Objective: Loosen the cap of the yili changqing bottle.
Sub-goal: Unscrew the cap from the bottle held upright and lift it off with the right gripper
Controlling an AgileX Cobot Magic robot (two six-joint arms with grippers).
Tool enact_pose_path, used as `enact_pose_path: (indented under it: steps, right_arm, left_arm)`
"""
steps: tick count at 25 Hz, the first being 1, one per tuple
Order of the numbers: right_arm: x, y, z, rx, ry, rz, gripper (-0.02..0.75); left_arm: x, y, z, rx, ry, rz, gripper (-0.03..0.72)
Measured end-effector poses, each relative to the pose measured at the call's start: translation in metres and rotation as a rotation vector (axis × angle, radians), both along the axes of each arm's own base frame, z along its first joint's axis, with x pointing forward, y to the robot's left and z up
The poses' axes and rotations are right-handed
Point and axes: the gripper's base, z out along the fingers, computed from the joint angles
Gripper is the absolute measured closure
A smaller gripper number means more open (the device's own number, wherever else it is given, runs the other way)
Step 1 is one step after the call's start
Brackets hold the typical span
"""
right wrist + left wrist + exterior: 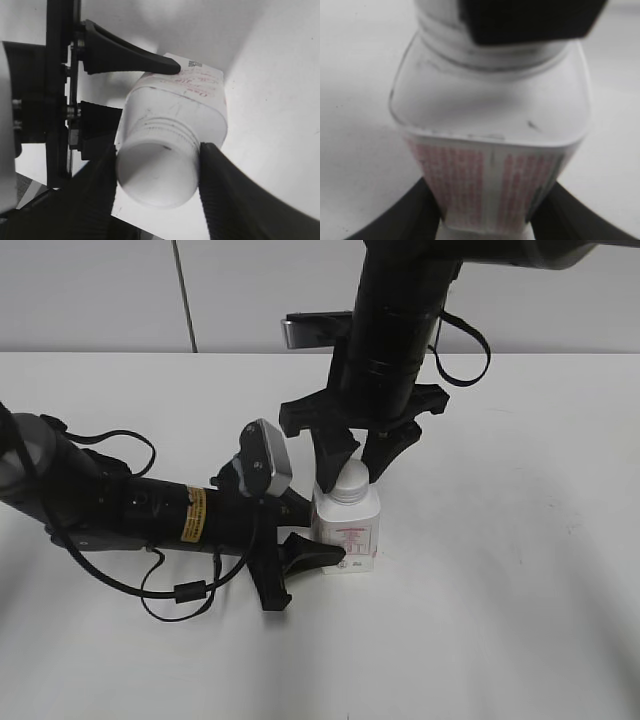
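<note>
The yili changqing bottle (347,530) stands upright on the white table, white with a red-pink label; it also shows in the left wrist view (490,150) and the right wrist view (185,100). Its white ribbed cap (351,480) sits on the neck and faces the right wrist camera (156,175). My left gripper (305,540) lies low and is shut on the bottle's body, its fingers on both sides in the left wrist view (485,220). My right gripper (357,462) comes down from above, and its two fingers press the cap's sides (156,180).
The white table (500,570) spreads to the right and front. A black cable (170,590) loops under the left arm. A pale wall (250,290) runs behind the table's back edge.
</note>
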Motion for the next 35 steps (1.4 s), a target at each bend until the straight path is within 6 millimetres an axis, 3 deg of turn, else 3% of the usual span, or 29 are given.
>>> enact_pose_path:
  steps: [8, 14, 20, 23, 29, 35]
  right_arm:
    - [0.0, 0.0, 0.0, 0.005, -0.015, 0.07, 0.343]
    - [0.0, 0.0, 0.0, 0.033, -0.116, 0.526, 0.343]
    - [0.0, 0.0, 0.001, 0.071, -0.256, 1.153, 0.343]
    - [0.0, 0.0, 0.002, 0.082, -0.296, 1.321, 0.343]
    - [0.005, 0.003, 0.013, 0.077, -0.347, 1.373, 0.346]
    - [0.006, 0.004, 0.04, 0.072, -0.416, 1.268, 0.349]
  left_arm:
    - [0.0, 0.0, 0.0, 0.0, 0.0, 0.0, 0.354]
    - [0.0, 0.0, 0.0, 0.0, 0.0, 0.0, 0.354]
    - [0.0, 0.0, 0.0, 0.0, -0.001, -0.001, 0.354]
    - [0.0, 0.0, 0.0, 0.0, -0.001, -0.001, 0.354]
    - [0.0, 0.0, 0.0, 0.001, 0.005, 0.009, 0.354]
    - [0.0, 0.0, 0.0, 0.001, 0.004, 0.008, 0.355]
